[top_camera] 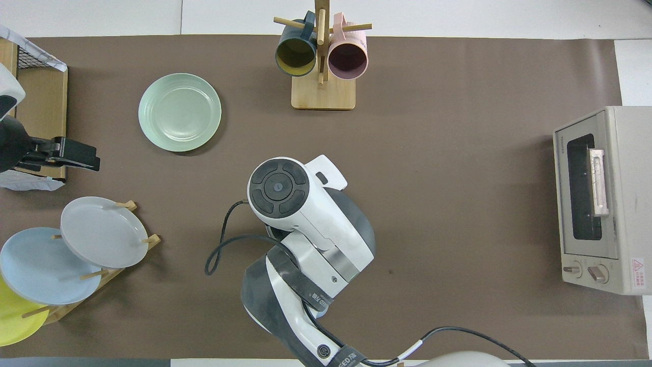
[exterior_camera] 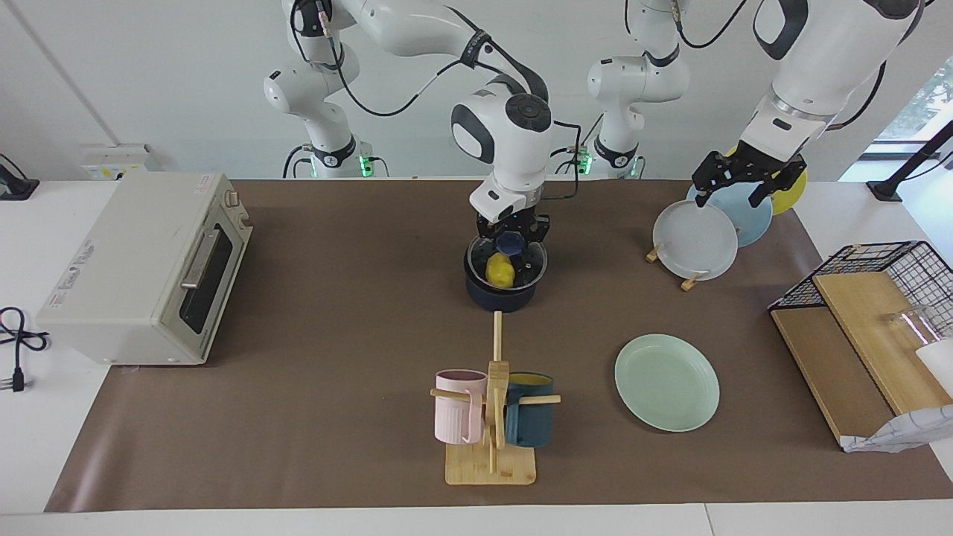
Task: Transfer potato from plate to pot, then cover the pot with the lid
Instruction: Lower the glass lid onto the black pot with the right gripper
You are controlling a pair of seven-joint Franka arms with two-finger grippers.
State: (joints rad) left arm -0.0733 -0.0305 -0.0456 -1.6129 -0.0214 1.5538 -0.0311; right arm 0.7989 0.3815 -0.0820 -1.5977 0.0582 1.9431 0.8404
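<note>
I am looking at the right gripper [exterior_camera: 511,232] at upper centre of the facing view: its black fingers are closing on the blue knob of the lid [exterior_camera: 507,262], gripping it. The lid is a round clear glass disc with a metal rim, and it is sitting on the pot [exterior_camera: 500,294], a small dark navy saucepan. Through the glass the potato [exterior_camera: 499,271] is showing, smooth, lumpy and bright yellow, lying inside the pot. In the overhead view the right arm's white wrist is covering pot and lid entirely.

The left gripper [exterior_camera: 728,181] is hanging at upper right of the facing view over the rack of plates [exterior_camera: 696,240], with its dark fingers spread and holding nothing.

The plate [exterior_camera: 667,382], round, pale mint green with a raised rim, is lying bare at lower right of centre, well apart from the pot. Bare brown mat is lying around the pot on all sides. A wooden mug stand [exterior_camera: 492,439] is standing at lower centre, its long rod pointing up toward the pot. A boxy white oven [exterior_camera: 141,268] is filling the left edge, and a wire basket [exterior_camera: 886,275] the right edge.
</note>
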